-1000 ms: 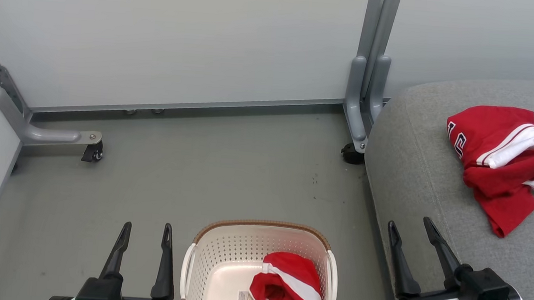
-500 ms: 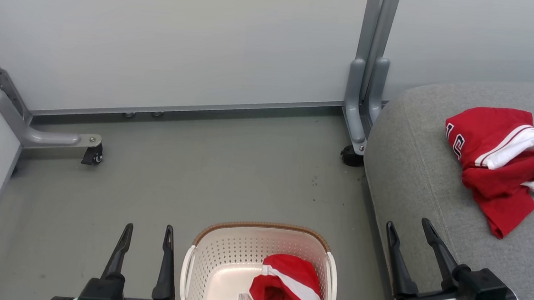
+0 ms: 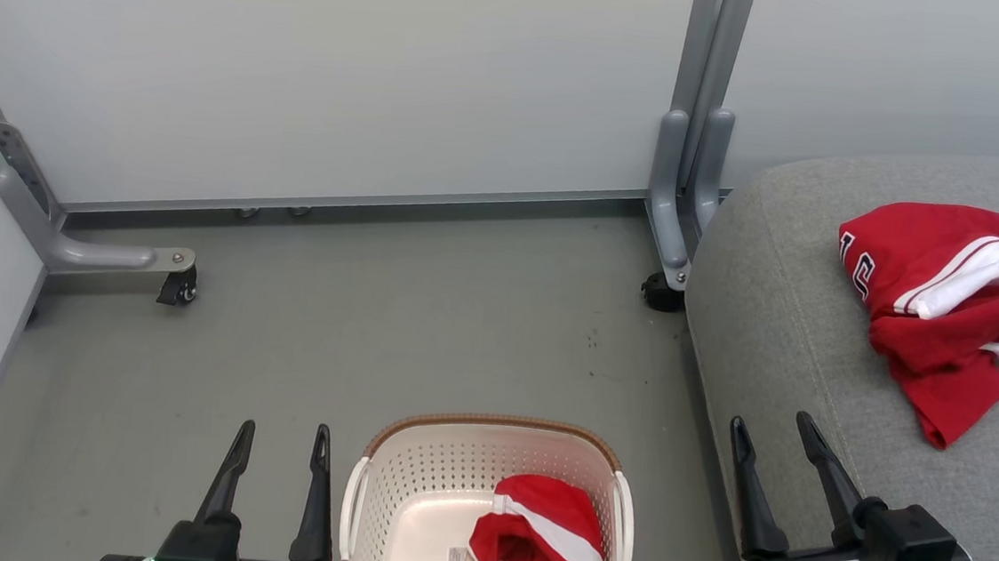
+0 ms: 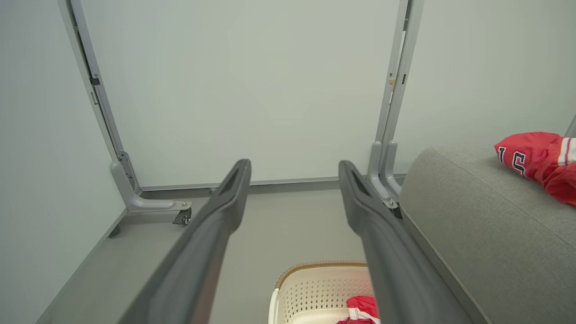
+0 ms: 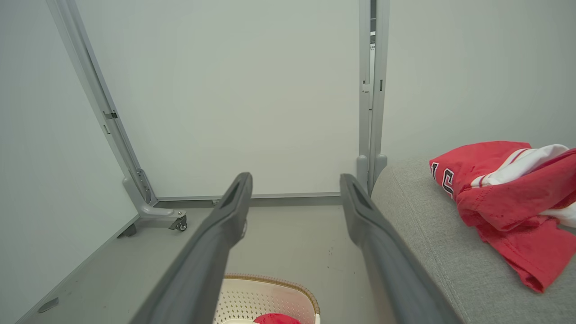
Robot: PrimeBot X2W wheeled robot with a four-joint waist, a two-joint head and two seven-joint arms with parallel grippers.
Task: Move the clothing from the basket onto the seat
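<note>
One red garment with white stripes (image 3: 944, 298) lies crumpled on the grey seat (image 3: 780, 338), also seen as the red garment (image 5: 504, 198) on the seat (image 5: 432, 252) and the red garment (image 4: 540, 162). A second red-and-white garment (image 3: 542, 538) sits in the right half of the cream basket (image 3: 412, 479) on the floor. My left gripper (image 3: 284, 440) stands open and empty just left of the basket. My right gripper (image 3: 772, 425) is open and empty over the seat's near left edge, right of the basket.
Grey partition panels stand behind, with a wheeled foot (image 3: 174, 282) at the left and an upright post with a caster (image 3: 664, 289) beside the seat's corner. Bare grey floor (image 3: 390, 308) stretches between the basket and the panels.
Neither gripper has opened or shut and the garments lie as before. The whole head picture has shifted slightly, so the camera moved.
</note>
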